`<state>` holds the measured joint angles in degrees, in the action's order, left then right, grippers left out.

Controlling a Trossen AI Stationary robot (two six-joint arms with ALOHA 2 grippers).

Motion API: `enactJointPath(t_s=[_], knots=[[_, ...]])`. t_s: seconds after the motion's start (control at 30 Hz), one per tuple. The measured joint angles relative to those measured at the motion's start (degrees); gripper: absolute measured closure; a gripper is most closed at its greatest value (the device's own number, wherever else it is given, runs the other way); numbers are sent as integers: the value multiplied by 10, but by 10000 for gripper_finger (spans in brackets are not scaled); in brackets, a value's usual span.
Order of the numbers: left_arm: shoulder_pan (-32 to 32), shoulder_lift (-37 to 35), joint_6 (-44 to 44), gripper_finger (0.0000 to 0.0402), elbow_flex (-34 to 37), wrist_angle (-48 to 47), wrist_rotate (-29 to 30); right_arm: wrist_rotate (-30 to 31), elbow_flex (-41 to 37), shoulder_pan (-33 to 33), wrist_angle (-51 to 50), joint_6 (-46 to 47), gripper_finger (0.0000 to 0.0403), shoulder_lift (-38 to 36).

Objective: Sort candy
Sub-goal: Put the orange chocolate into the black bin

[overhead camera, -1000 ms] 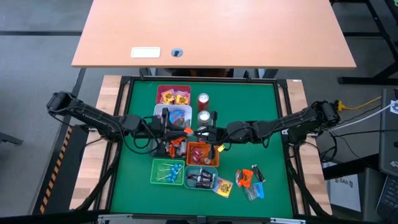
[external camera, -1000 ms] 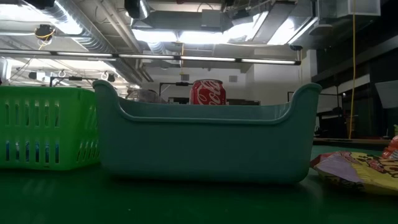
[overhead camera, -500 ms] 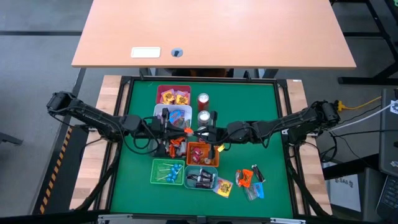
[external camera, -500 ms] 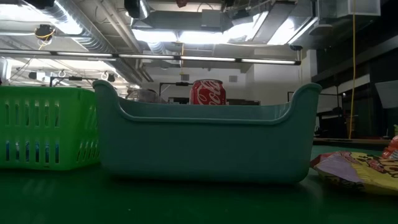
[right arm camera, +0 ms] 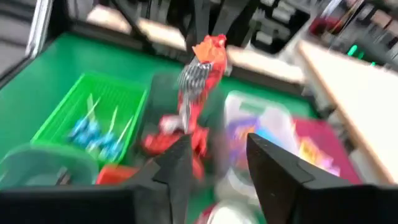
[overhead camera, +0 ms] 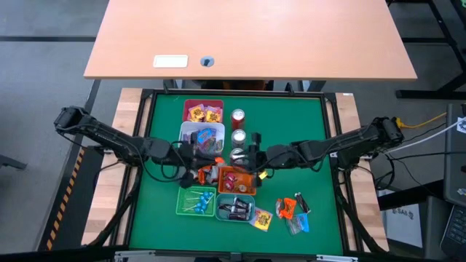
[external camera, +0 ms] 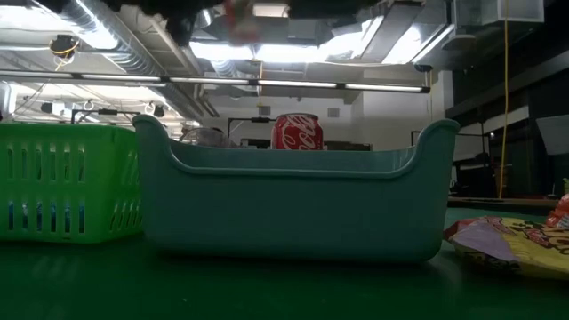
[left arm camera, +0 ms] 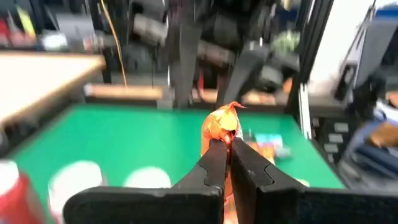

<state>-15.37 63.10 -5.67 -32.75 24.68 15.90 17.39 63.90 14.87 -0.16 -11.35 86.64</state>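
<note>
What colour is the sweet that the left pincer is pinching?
Orange: a small crinkly wrapped sweet, clearest in the left wrist view.

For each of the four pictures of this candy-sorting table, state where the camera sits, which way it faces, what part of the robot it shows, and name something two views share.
High view: overhead, straight down; both arms, left end effector, right end effector, green table.
Low view: table height, level across; teal bin, red can; blurred dark shapes at the top, perhaps the arms.
Left wrist view: looks past shut fingers gripping an orange candy.
Right wrist view: looks past open fingers at the red-orange candy.
Shared: green bin with blue lollipops, also in right wrist view.
</note>
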Motion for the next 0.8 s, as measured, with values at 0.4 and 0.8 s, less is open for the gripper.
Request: enactJointPath(t_s=[0.4,0.8], knots=[[-37,-1,-194,401,0,-306,-6,-37,0,31,-297,211,236,-18],[-42,-1,-199,355,0,-363,7,-171,-21,31,-425,397,236,-15]])
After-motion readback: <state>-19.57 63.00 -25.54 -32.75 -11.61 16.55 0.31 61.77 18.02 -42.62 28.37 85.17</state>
